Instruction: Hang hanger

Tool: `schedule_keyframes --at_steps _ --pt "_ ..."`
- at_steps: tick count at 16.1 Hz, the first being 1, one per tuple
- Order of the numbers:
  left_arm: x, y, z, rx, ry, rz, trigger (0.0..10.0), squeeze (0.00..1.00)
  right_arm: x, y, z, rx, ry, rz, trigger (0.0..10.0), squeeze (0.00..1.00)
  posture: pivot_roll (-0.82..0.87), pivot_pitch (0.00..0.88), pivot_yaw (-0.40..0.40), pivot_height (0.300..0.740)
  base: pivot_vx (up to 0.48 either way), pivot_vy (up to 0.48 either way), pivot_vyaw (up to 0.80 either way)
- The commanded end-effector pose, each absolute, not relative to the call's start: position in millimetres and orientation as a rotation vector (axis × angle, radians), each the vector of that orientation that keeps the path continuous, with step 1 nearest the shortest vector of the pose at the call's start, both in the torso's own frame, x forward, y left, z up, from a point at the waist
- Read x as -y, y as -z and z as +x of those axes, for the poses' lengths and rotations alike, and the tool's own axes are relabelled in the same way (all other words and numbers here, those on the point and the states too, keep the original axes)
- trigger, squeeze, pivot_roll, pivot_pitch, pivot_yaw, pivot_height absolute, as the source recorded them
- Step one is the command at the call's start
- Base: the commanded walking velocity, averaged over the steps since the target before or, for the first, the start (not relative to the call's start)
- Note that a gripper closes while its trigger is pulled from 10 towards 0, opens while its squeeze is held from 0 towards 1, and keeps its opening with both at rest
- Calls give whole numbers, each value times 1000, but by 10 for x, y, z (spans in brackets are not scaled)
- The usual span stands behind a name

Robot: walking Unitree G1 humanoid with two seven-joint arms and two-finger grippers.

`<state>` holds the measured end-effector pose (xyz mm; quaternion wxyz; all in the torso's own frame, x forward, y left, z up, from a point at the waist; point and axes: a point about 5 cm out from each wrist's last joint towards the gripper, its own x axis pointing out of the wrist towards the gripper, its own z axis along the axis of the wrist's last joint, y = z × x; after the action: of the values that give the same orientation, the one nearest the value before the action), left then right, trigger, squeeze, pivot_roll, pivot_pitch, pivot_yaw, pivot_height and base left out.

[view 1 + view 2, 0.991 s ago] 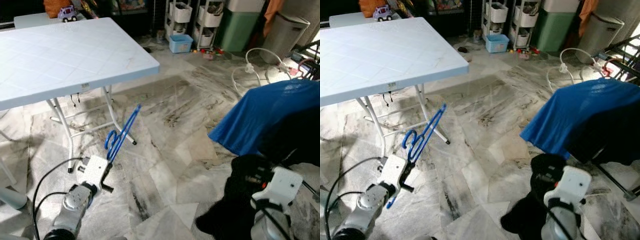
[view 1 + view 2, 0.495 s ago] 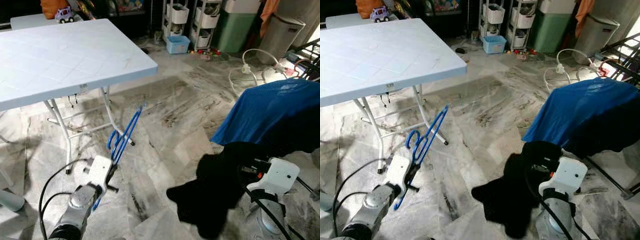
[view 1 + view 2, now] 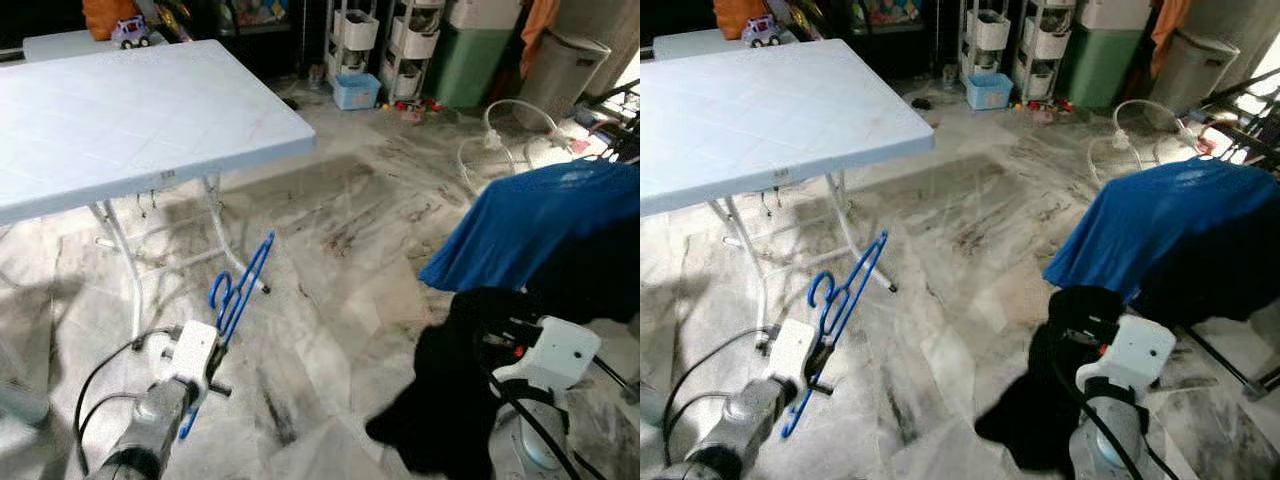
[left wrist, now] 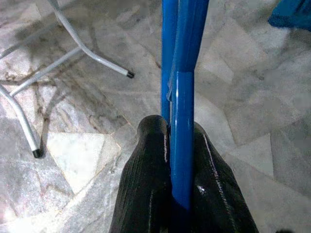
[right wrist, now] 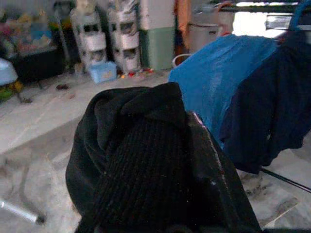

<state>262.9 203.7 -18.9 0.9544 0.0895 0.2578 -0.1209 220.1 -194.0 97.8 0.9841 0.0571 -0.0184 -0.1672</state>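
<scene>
Gripping a glossy blue plastic hanger, the left claw is clamped on its thin flat bar; hook curls upward, frame slanting over the veined grey marble floor beside the pale quilted-top bench and its white tube legs. Left arm low, forearm stretched forward. Right claw sits swathed in a ribbed black knit garment; finger state cannot be told. Blue shirt drapes at right.
</scene>
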Motion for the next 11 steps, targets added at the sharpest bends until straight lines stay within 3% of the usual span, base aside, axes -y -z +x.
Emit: schedule_keyframes --at_steps 1,3,11 --pt "-1957 125 2715 -483 262 179 10000 0 2010 -1082 2177 93 364 114 0 0 110 15 -41 740 337 0 -800" --pt "-1944 151 2697 -499 263 190 10000 0 2020 -1069 2170 96 373 117 0 0 110 11 -33 740 319 0 -800" --pt "-1885 93 2814 -533 316 245 10000 0 1961 -1034 2179 119 421 149 0 0 84 0 53 740 0 0 0"
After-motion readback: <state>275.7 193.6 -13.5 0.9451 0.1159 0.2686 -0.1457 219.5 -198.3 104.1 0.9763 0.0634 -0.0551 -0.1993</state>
